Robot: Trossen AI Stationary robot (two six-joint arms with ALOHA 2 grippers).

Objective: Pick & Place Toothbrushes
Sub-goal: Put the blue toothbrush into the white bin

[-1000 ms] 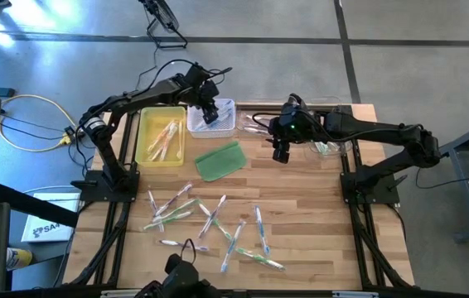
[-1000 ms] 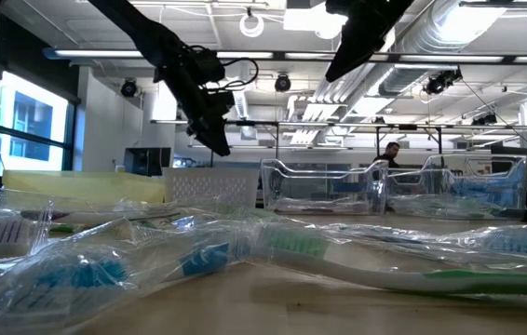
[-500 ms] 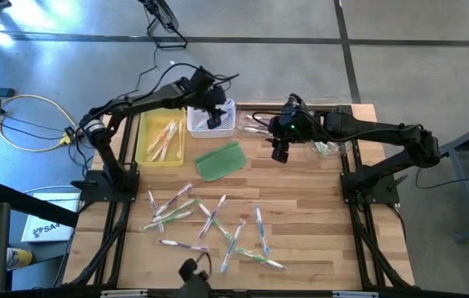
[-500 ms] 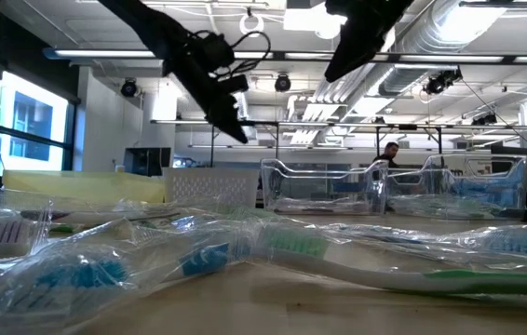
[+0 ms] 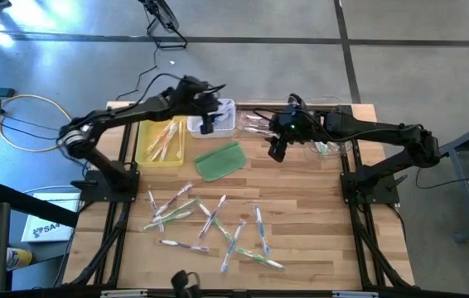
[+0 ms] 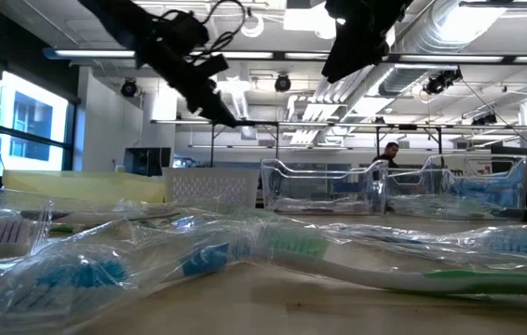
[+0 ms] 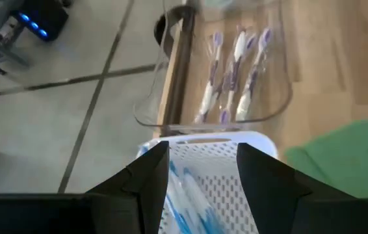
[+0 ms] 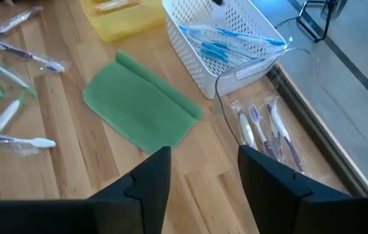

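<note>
Several wrapped toothbrushes [image 5: 210, 223] lie loose on the near half of the wooden table. Blue ones lie in the white basket [image 7: 218, 174] at the far edge. Purple ones [image 8: 265, 130] lie in a clear tray, and orange ones in the yellow tray [image 5: 160, 136]. My left gripper [image 5: 205, 126] hangs open above the white basket, with nothing between its fingers [image 7: 151, 185]. My right gripper [image 5: 276, 153] hovers open and empty over bare wood, just right of the green pad [image 8: 142, 110].
A second clear tray [image 5: 326, 147] stands at the far right under my right arm. In the low view, wrapped brushes [image 6: 273, 251] fill the foreground. Bare wood lies between the green pad [image 5: 219, 160] and the loose brushes.
My left gripper has risen a little above the white basket and rolled about its own axis. It stays open and empty. My right gripper has rolled slightly in place.
</note>
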